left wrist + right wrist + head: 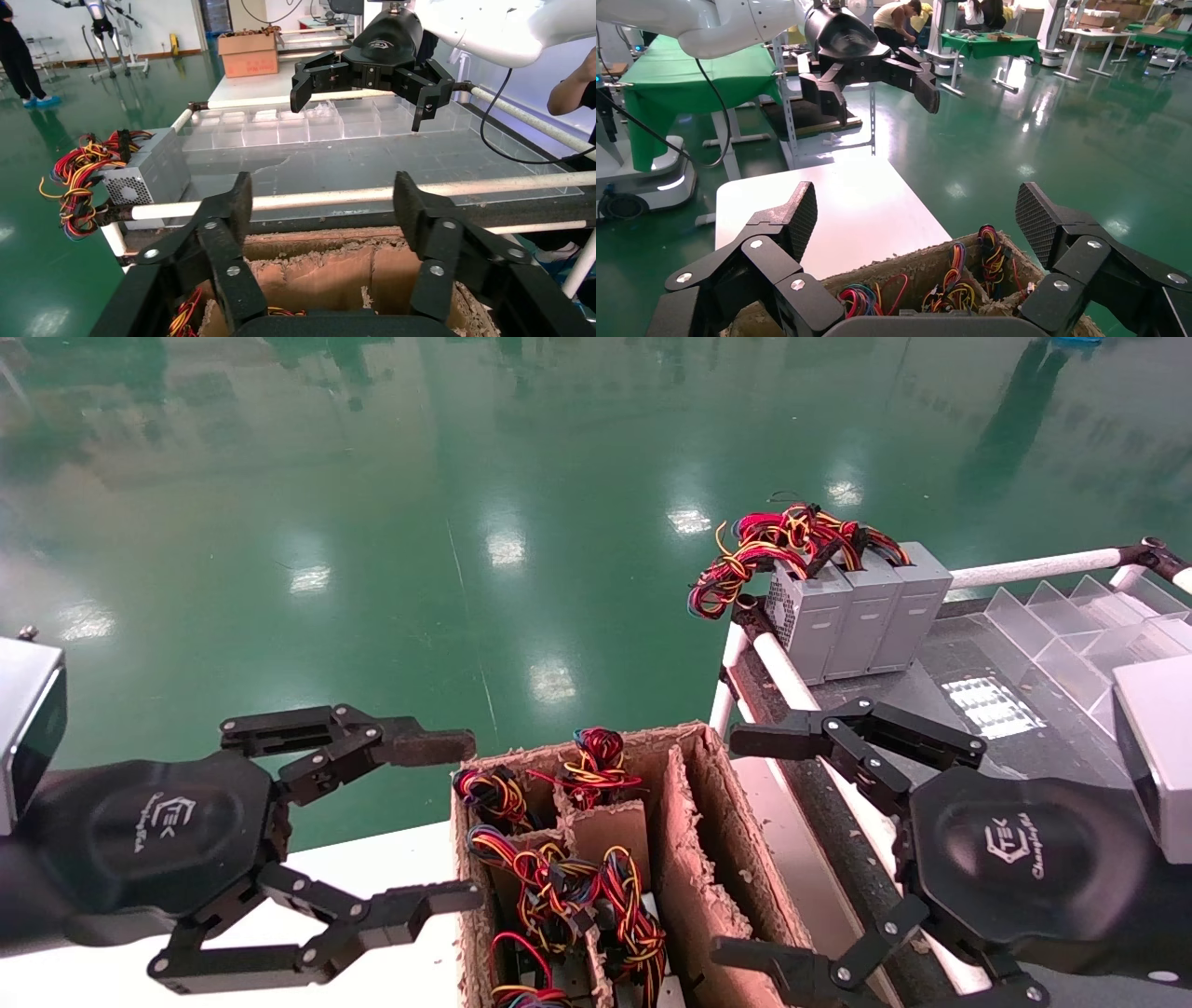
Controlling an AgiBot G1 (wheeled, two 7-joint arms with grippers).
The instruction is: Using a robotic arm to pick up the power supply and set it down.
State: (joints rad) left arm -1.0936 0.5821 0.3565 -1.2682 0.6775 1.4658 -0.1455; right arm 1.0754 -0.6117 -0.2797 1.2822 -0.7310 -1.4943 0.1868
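Three grey power supplies point(861, 607) stand side by side at the far corner of the black table, their red and yellow wires point(778, 547) bunched on top; they also show in the left wrist view point(144, 179). More wire bundles point(559, 877) stick up from the brown carton point(684, 840); what they join to is hidden. My left gripper point(456, 822) hangs open at the carton's left side, nothing between its fingers. My right gripper point(740, 848) hangs open at the carton's right side, also empty. Both face each other across the carton point(316, 274) point(912, 270).
A clear plastic divider tray point(1071, 617) lies on the black table behind my right arm. White pipe rails point(1034, 565) edge that table. A white tabletop point(372, 859) lies under my left gripper. Shiny green floor stretches beyond.
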